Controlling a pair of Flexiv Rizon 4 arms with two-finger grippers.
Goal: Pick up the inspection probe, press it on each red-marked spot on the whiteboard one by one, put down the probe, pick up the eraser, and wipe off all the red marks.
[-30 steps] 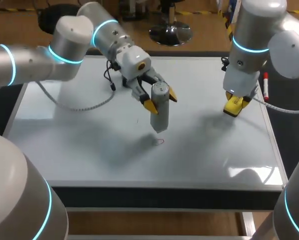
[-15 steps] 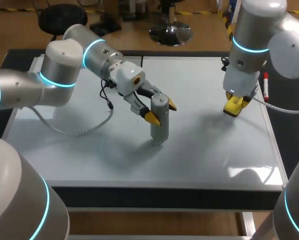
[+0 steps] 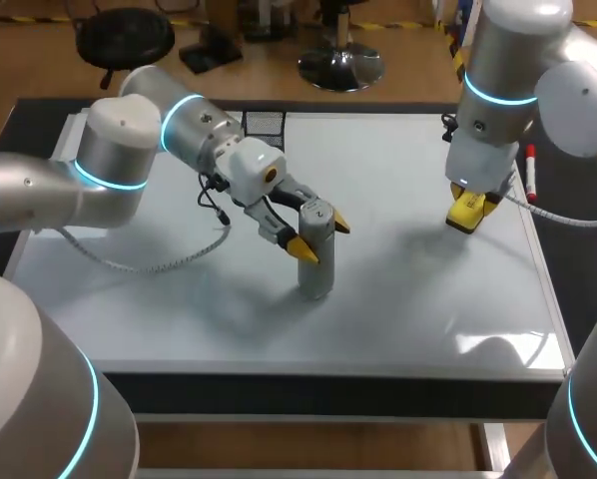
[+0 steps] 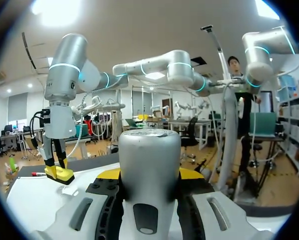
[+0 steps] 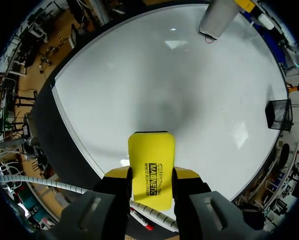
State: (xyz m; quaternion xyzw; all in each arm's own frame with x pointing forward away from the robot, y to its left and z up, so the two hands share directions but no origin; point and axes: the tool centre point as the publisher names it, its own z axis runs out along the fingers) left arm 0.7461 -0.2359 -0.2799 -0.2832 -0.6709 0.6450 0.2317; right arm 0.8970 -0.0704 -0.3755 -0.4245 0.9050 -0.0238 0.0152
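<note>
The grey cylindrical probe (image 3: pixel 316 254) stands nearly upright at the middle of the whiteboard (image 3: pixel 428 299), its lower end down on the surface. My left gripper (image 3: pixel 321 238) is shut on its upper part. From the left wrist the probe (image 4: pixel 149 160) fills the space between the yellow tips of that gripper (image 4: pixel 149 175). My right gripper (image 3: pixel 471 212) hangs over the board's right side, shut on the yellow eraser (image 3: pixel 468 214). The right wrist shows the eraser (image 5: pixel 151 155) between its fingers, and far ahead the probe (image 5: pixel 217 20) with a small red mark (image 5: pixel 208 39) at its tip.
A red marker pen (image 3: pixel 529 172) lies along the board's right edge beside my right arm. A black mesh basket (image 3: pixel 264 124) sits at the board's far edge. The arm's own black cable (image 3: pixel 214 205) trails behind my left wrist.
My left arm has swung toward the front and lowered the probe until its tip came down on the red mark. The right arm and eraser have stayed put.
</note>
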